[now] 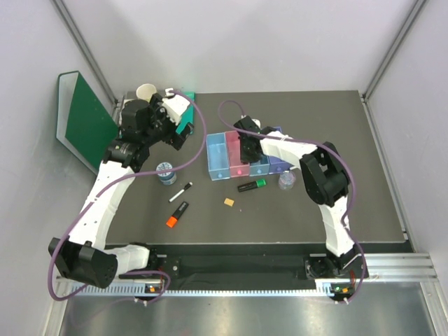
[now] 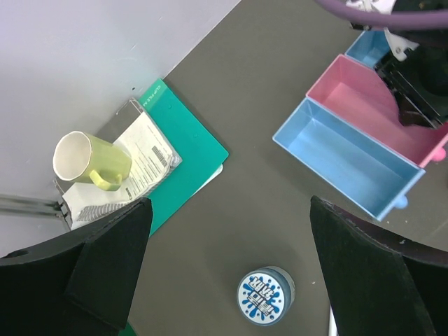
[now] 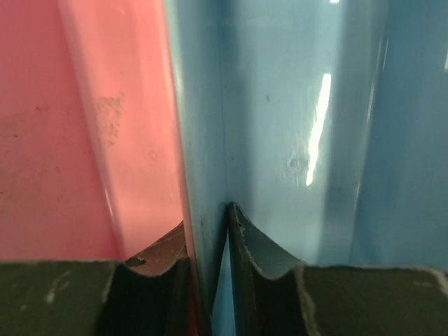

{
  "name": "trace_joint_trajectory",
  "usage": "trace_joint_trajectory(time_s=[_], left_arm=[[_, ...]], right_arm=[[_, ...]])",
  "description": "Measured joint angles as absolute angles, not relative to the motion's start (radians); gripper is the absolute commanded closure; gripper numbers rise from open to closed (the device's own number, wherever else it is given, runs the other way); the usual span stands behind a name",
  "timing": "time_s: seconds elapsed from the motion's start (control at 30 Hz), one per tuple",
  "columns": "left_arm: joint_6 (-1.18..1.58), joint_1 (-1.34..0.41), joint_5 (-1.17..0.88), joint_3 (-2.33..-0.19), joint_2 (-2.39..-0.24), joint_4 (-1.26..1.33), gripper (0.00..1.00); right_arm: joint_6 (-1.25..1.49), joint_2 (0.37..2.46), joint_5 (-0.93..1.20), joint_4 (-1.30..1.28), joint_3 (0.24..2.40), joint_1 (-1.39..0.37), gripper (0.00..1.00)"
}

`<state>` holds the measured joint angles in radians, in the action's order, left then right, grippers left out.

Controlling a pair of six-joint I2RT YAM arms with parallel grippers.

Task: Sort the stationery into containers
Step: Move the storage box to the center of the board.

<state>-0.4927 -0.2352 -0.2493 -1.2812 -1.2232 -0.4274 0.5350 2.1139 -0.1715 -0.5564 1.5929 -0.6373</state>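
The four joined bins stand mid-table: light blue [image 1: 217, 157], pink [image 1: 235, 143], blue [image 1: 260, 166], purple [image 1: 278, 164]. My right gripper [image 1: 245, 155] is shut on the wall between the pink bin [image 3: 84, 126] and the blue bin [image 3: 294, 105], one finger on each side [image 3: 208, 213]. My left gripper [image 1: 176, 129] is open and empty, held high; the blue-patterned tin [image 2: 264, 296] lies on the table below, between its fingers [image 2: 229, 210]. On the table are the tin [image 1: 166, 171], a white pen [image 1: 180, 192], an orange-capped highlighter [image 1: 177, 213], a tan block [image 1: 229, 201], a green-capped highlighter [image 1: 252, 185] and a clear tub [image 1: 287, 181].
A green folder [image 1: 84, 119] stands at the far left. A yellow-green mug [image 2: 84, 159] lies on a clear holder with papers on a teal board [image 2: 185, 136] at the back left. The light blue bin [image 2: 346, 157] and pink bin [image 2: 364, 105] show in the left wrist view.
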Motion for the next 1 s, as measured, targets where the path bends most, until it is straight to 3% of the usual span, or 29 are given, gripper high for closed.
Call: trace_joint_trajectory(time_s=[0.37, 1.0], left_arm=[[-0.497, -0.235, -0.246, -1.281, -1.223, -0.429, 0.01], [-0.5, -0.235, -0.245, -1.281, -1.23, -0.427, 0.01]], right_arm=[[0.498, 2.224, -0.232, -0.535, 1.757, -0.551, 0.8], [0.384, 2.308, -0.234, -0.495, 1.881, -0.554, 0.81]])
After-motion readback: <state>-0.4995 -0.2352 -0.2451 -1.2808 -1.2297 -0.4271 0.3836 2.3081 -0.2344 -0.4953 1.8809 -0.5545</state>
